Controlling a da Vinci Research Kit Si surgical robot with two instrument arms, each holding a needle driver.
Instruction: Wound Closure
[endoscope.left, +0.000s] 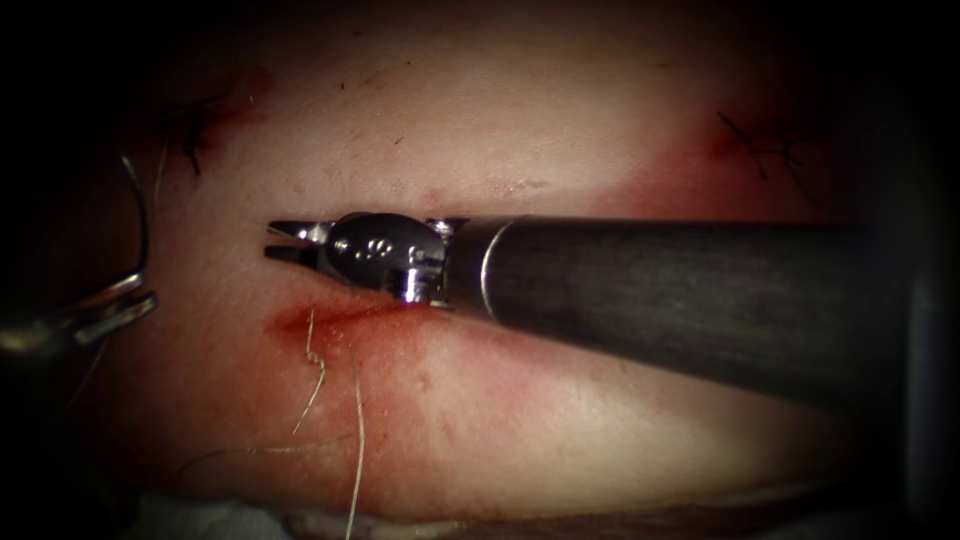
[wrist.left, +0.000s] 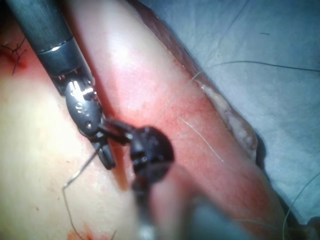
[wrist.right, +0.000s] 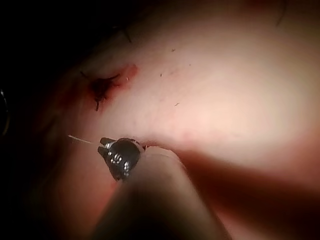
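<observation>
The tissue (endoscope.left: 560, 420) has a short red cut (endoscope.left: 330, 316) just below my right tool (endoscope.left: 272, 243). That tool lies across the tissue from the right, its jaws slightly open, and I see nothing between them there. In the right wrist view a pale thread (wrist.right: 82, 139) runs up to those jaws (wrist.right: 103, 145); whether it is held is unclear. In the left wrist view the right tool (wrist.left: 111, 146) has its jaws spread beside a thread (wrist.left: 77, 175). Left of the cut, my left tool (endoscope.left: 125, 305) is shut on the curved needle (endoscope.left: 143, 225) near one end. The needle arcs upward, clear of the tissue.
Pale loose thread (endoscope.left: 357, 440) trails over the tissue below the cut toward the front edge. Dark knotted stitches sit at the upper left (endoscope.left: 197, 135) and upper right (endoscope.left: 770, 150). Blue drape (wrist.left: 280, 90) lies beyond the tissue's edge.
</observation>
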